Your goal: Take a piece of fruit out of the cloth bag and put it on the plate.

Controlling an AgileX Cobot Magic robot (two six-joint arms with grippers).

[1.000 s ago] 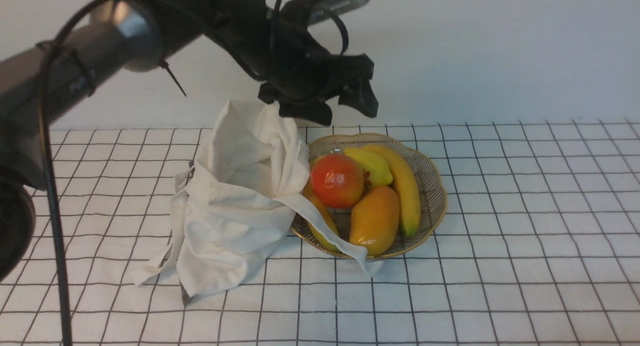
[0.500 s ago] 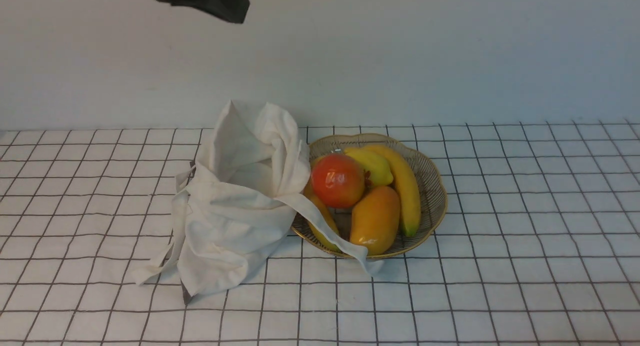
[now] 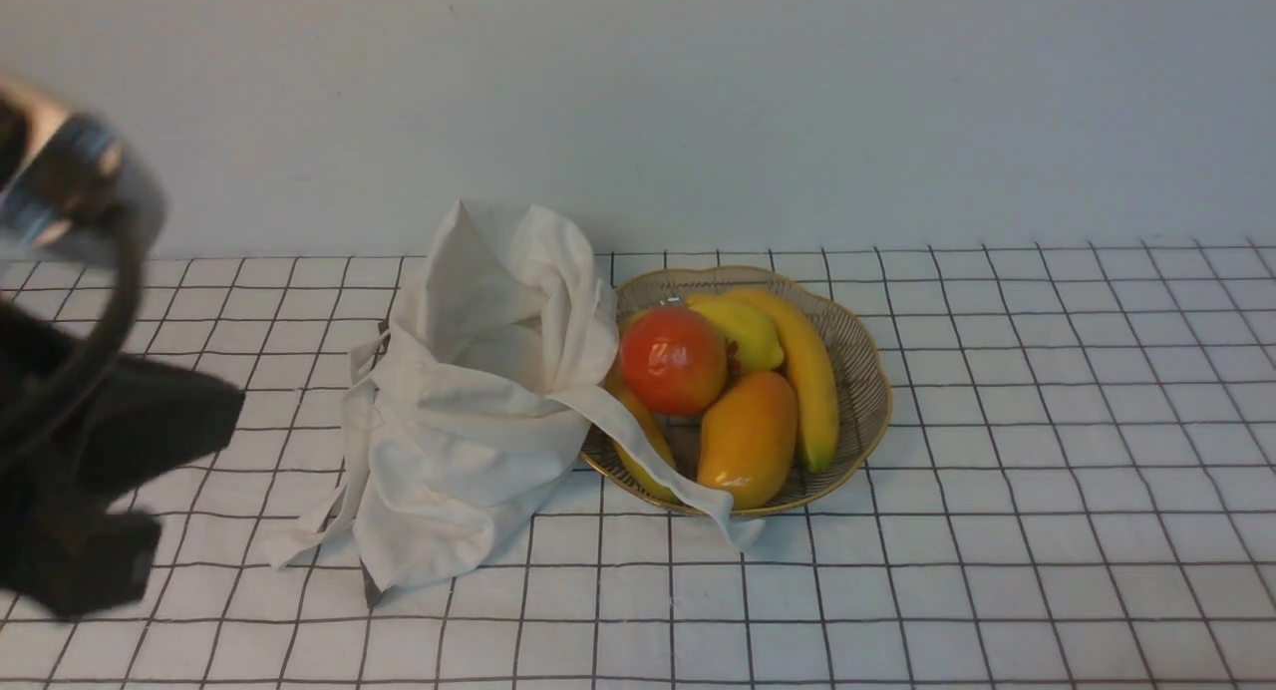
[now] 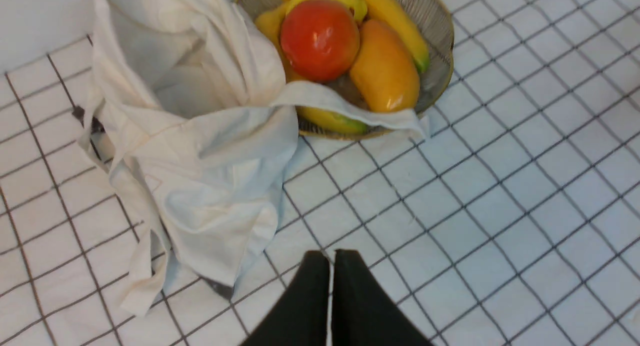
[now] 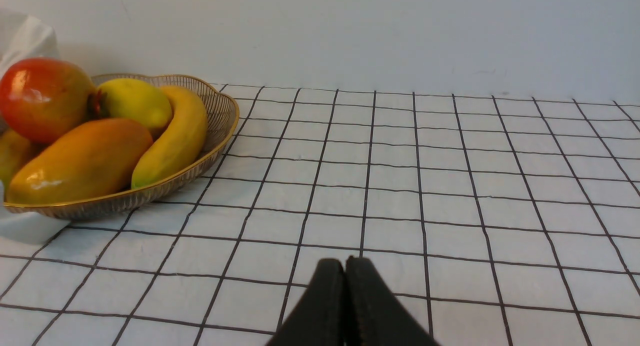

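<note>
1. Resting at the centre of the front view, the piece of fruit (image 3: 672,360) is being carried by the plate (image 3: 865,371). It is lying against the lemon (image 3: 743,331) and above the mango (image 3: 748,436), with the banana (image 3: 802,371) along the right of the dish.
2. The left end effector (image 4: 330,260) is being seen, blurred, at the lower left of the front frame. A second ago it was hanging over the plate at the upper centre, and half a second ago only a corner of it was being caught at the top edge.
3. Its fingers are being held together on nothing, with only a hairline gap showing in the left wrist view.
4. The right end effector (image 5: 345,268) is likewise being held closed and empty, low over bare worktop (image 5: 450,186), apart from the plate.
5. The cloth bag (image 3: 469,411) is being left slumped at the left of the plate, touching it, with one strap (image 3: 648,441) draped over the near rim. Neither bag nor fruit is being shown as shifted across the three front pictures.
6. The withdrawal is being read as a sign that the placing is done. With the fruit out of the bag and on the plate, the task is being judged complete or nearly so, only the arm's return being left.
</note>
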